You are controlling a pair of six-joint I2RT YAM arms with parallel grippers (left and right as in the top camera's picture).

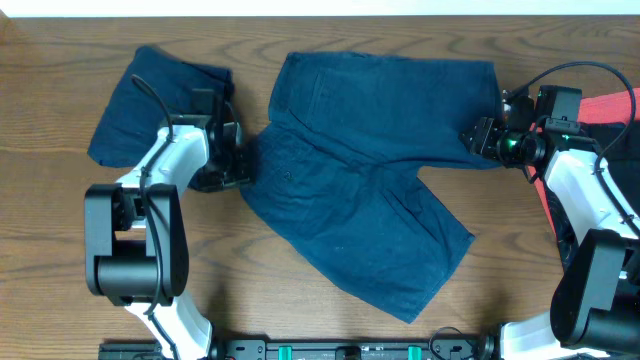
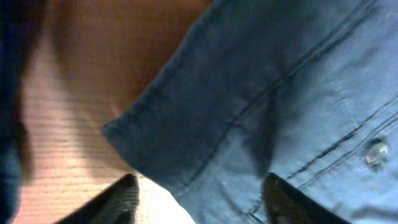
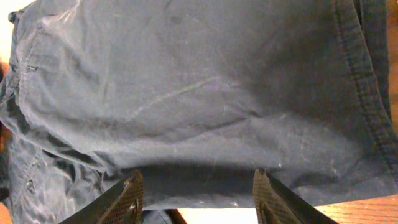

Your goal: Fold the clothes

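- The left gripper (image 2: 200,199) sat at the bottom of its wrist view, jaws wide apart and holding nothing, with a hem corner of the navy shorts (image 2: 261,93) reaching between them.
- The right gripper (image 3: 202,196) was equally wide and empty at the shorts' edge.
- Overhead, the shorts lay spread mid-frame on the wooden table (image 1: 60,250).
- A folded navy bundle (image 1: 150,100) lay upper left.

Reaches in with the left arm (image 1: 170,158), elbow bent near the front edge, white forearm angled up and toward the middle. Holds the left hand (image 1: 243,165) low over the surface, pointing right, fingers (image 2: 121,200) spread wide. Mirrors this with the right arm (image 1: 585,190), wrist turned toward the centre. Holds the right hand (image 1: 472,138) low, pointing left, fingers (image 3: 127,198) parted, nothing clamped.
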